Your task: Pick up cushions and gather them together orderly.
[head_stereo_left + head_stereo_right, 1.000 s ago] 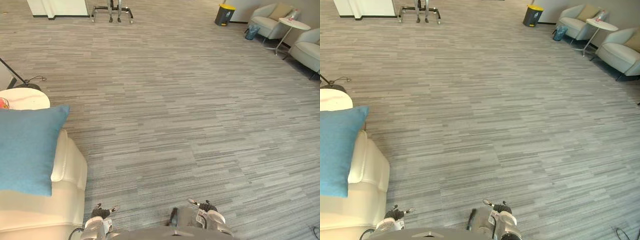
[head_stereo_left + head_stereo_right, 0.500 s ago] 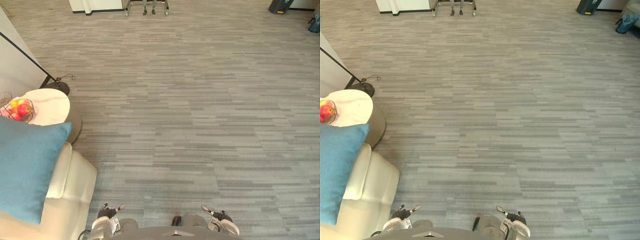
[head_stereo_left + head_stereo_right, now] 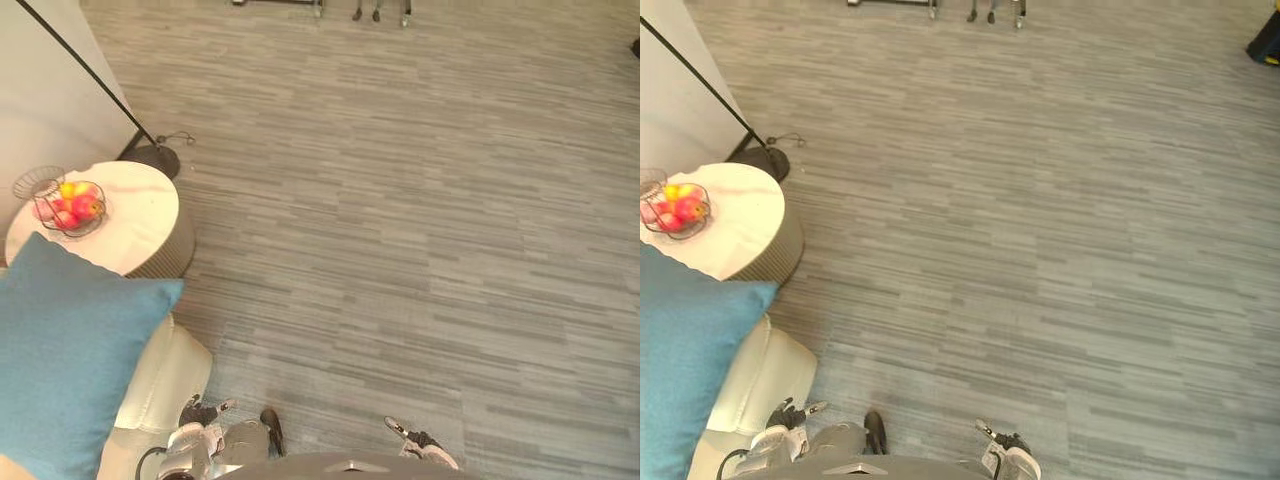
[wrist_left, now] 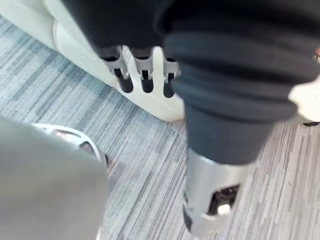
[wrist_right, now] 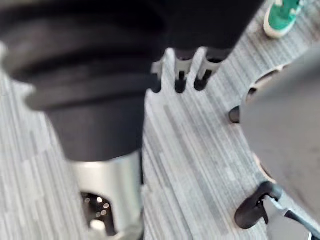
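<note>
Left hand [image 3: 200, 413] is hanging low at the robot's side, fingers [image 4: 145, 75] pointing down at a slant & holding nothing. Right hand [image 3: 415, 440] is hanging the same way on the other side, fingers [image 5: 180, 75] loose, nothing in it.

Just beside the left hand a cream sofa [image 3: 165, 385] is sitting, w/ a big blue cushion [image 3: 70, 360] propped up on it. No hand is touching the cushion yet, so the job is prob. just starting.

Behind the sofa a round white table [image 3: 140, 225] is standing close, & a wire bowl of fruit [image 3: 65, 203] is resting on it. Past that a lamp base [image 3: 155, 160] is sitting on the grey carpet [image 3: 420, 230].

What could go wrong: the cushion is looking soft & wide, so pinching one corner may let it flop or slip. An arm reaching too far could knock the fruit bowl, b/c the table is so near. A person's green shoe [image 5: 282, 17] is showing nr the right hand, so a wide turn could bump them.
</note>
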You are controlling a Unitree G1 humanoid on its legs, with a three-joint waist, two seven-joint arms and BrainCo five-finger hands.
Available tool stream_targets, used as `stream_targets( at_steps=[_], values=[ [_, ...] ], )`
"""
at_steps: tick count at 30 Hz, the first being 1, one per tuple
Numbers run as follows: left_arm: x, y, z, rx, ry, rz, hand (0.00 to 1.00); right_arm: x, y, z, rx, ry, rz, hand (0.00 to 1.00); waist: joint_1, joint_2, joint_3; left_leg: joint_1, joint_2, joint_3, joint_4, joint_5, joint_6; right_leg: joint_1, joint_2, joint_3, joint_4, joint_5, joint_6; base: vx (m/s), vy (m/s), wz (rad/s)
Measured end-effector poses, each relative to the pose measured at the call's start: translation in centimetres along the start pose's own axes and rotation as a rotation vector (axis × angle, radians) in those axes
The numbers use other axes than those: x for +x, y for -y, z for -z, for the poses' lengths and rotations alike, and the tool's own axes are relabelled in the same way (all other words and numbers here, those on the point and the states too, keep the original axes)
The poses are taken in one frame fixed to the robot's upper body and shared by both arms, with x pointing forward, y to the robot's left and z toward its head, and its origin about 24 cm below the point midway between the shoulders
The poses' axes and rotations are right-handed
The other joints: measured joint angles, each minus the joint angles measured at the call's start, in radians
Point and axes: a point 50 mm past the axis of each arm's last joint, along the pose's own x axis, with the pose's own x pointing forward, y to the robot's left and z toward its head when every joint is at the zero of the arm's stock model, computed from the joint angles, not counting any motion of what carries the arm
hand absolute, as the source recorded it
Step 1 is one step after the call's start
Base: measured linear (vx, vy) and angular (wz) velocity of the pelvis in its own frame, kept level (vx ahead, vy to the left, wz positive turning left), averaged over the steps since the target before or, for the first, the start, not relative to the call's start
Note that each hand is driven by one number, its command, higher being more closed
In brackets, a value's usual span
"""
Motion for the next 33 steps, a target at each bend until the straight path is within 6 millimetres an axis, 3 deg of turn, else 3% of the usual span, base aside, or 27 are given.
stream_targets(
  at_steps=[3, 4, 5, 6, 7, 9, 11, 12, 15, 17, 18, 19, 20, 22, 24, 27, 28, 31, 33],
  values=[
    [0.0, -0.1, 0.1, 0.004, -0.003, 0.000, 0.00, 0.2, -0.3, -0.3, -0.049, 0.001, -0.016, 0.00, 0.006, -0.001, 0.000, 0.041, -0.017, -0.037, -0.036, -0.010, 0.000, -0.095, -0.036, 0.011, 0.259, 0.015, 0.020, 0.11, 0.061, 0.43],
    [0.0, -0.2, -0.1, 0.026, 0.002, 0.003, 0.00, 0.2, -0.3, -0.5, -0.073, 0.007, -0.024, 0.00, 0.004, -0.005, 0.004, 0.065, -0.029, -0.083, -0.054, -0.015, 0.002, -0.183, -0.072, 0.040, 0.469, 0.100, 0.021, 0.08, 0.055, 0.61],
    [0.0, -0.2, -0.1, 0.031, 0.003, 0.004, 0.00, 0.2, -0.3, -0.5, -0.071, 0.009, -0.025, 0.00, 0.002, -0.003, 0.010, 0.080, -0.031, -0.103, -0.060, -0.018, 0.005, -0.206, -0.078, 0.057, 0.534, 0.144, 0.015, 0.14, 0.049, 1.03],
    [0.1, -0.3, 0.0, 0.042, -0.004, 0.003, 0.00, 0.3, -0.1, -0.9, -0.088, 0.022, -0.023, 0.00, -0.012, 0.003, 0.028, 0.118, -0.034, -0.151, -0.065, -0.030, 0.016, -0.265, -0.074, 0.105, 0.677, 0.061, -0.001, 0.11, 0.001, 0.82],
    [0.1, -0.4, 0.1, 0.044, -0.008, 0.000, 0.00, 0.3, -0.1, -0.9, -0.090, 0.022, -0.023, 0.00, -0.012, 0.003, 0.027, 0.130, -0.034, -0.165, -0.065, -0.036, 0.017, -0.279, -0.066, 0.109, 0.695, 0.016, -0.010, 0.14, 0.000, 0.96],
    [0.0, -0.4, 0.2, 0.040, -0.011, -0.002, 0.00, 0.2, -0.4, -1.0, -0.119, 0.036, -0.038, 0.00, -0.008, 0.003, 0.028, 0.172, -0.032, -0.230, -0.068, -0.060, 0.021, -0.346, -0.024, 0.133, 0.648, -0.096, -0.014, 0.10, -0.028, 0.87],
    [0.0, -0.4, 0.3, 0.025, -0.016, -0.005, 0.00, 0.2, -0.5, -1.2, -0.117, 0.048, -0.042, 0.00, -0.010, 0.006, 0.027, 0.181, -0.031, -0.275, -0.066, -0.072, 0.017, -0.380, 0.006, 0.146, 0.558, -0.112, -0.013, 0.14, -0.093, 0.96],
    [0.0, -0.4, 0.4, -0.007, -0.021, -0.013, 0.00, 0.1, -0.6, -1.3, -0.111, 0.062, -0.045, 0.00, -0.009, 0.007, 0.027, 0.188, -0.028, -0.340, -0.065, -0.084, 0.010, -0.413, 0.054, 0.192, 0.406, -0.116, -0.016, 0.17, -0.138, 1.07],
    [-0.1, -0.4, 0.6, -0.054, -0.028, -0.026, 0.00, 0.0, -0.5, -1.2, -0.108, 0.068, -0.044, 0.00, -0.013, 0.014, 0.027, 0.181, -0.006, -0.451, -0.045, -0.115, -0.025, -0.426, 0.148, 0.340, 0.168, -0.063, -0.023, 0.24, -0.231, 1.22],
    [-0.1, -0.5, 0.6, -0.085, -0.028, -0.035, 0.00, -0.2, -0.5, -0.8, -0.101, 0.068, -0.047, 0.00, -0.004, 0.001, 0.025, 0.161, -0.022, -0.530, 0.019, -0.170, -0.055, -0.408, 0.151, 0.420, 0.024, 0.003, -0.023, 0.28, -0.312, 1.25],
    [-0.1, -0.5, 0.6, -0.093, -0.029, -0.040, 0.00, -0.2, -0.5, -0.6, -0.100, 0.064, -0.048, 0.00, -0.003, -0.014, 0.014, 0.155, -0.030, -0.552, 0.045, -0.190, -0.070, -0.405, 0.143, 0.410, 0.028, 0.083, -0.018, 0.40, -0.424, 1.24],
    [-0.3, 0.2, 1.2, -0.109, -0.050, -0.032, 0.00, -0.1, -0.1, -1.3, -0.109, 0.086, -0.039, 0.00, -0.004, 0.028, 0.006, 0.151, -0.003, -0.592, 0.071, -0.206, -0.087, -0.402, 0.144, 0.327, 0.081, 0.052, -0.038, 0.34, -0.325, 1.16],
    [-0.5, 0.7, 1.6, -0.120, -0.062, -0.021, 0.00, -0.1, 0.2, -1.6, -0.116, 0.097, -0.034, 0.00, -0.008, 0.038, 0.001, 0.149, 0.008, -0.596, 0.073, -0.206, -0.088, -0.398, 0.144, 0.287, 0.101, 0.023, -0.046, 0.42, -0.344, 1.37],
    [-0.6, 1.4, 1.9, -0.137, -0.070, -0.015, 0.00, -0.1, 0.4, -2.1, -0.160, 0.120, -0.032, 0.00, -0.008, 0.069, -0.010, 0.147, 0.043, -0.597, 0.074, -0.194, -0.108, -0.369, 0.140, 0.197, 0.119, -0.012, -0.065, 0.29, -0.223, 1.12],
    [-0.7, 1.6, 1.9, -0.147, -0.070, -0.012, 0.00, -0.2, 0.1, -2.3, -0.185, 0.135, -0.043, 0.00, -0.008, 0.073, -0.012, 0.126, 0.063, -0.574, 0.103, -0.176, -0.140, -0.335, 0.137, 0.140, 0.110, -0.018, -0.075, 0.23, -0.213, 0.99],
    [-0.6, 1.5, 1.4, -0.159, -0.049, -0.011, 0.00, -0.3, -0.8, -2.7, -0.199, 0.157, -0.072, 0.00, 0.002, 0.070, -0.007, 0.030, 0.096, -0.403, 0.254, -0.163, -0.162, -0.285, 0.119, 0.054, 0.100, -0.030, -0.095, 0.10, -0.114, 0.94],
    [-0.6, 1.5, 1.3, -0.151, -0.045, -0.009, 0.00, -0.3, -1.1, -2.7, -0.197, 0.155, -0.076, 0.00, 0.007, 0.069, -0.005, 0.018, 0.126, -0.274, 0.264, -0.162, -0.159, -0.263, 0.103, 0.017, 0.093, -0.030, -0.095, 0.03, -0.028, 0.82],
    [-0.6, 1.5, 1.2, -0.126, -0.040, -0.004, 0.00, -0.3, -1.2, -2.7, -0.195, 0.157, -0.078, 0.00, -0.003, 0.070, -0.004, 0.016, 0.153, -0.097, 0.158, -0.128, -0.127, -0.239, 0.065, -0.062, 0.083, -0.038, -0.076, -0.01, 0.061, 0.82],
    [-0.4, 1.1, 0.9, -0.111, -0.036, -0.012, 0.00, -0.4, -1.6, -2.6, -0.191, 0.150, -0.088, 0.00, -0.006, 0.052, -0.002, 0.018, 0.104, -0.103, 0.084, -0.091, -0.121, -0.241, 0.030, -0.085, 0.074, -0.042, -0.057, -0.01, 0.143, 0.93]
  ],
)
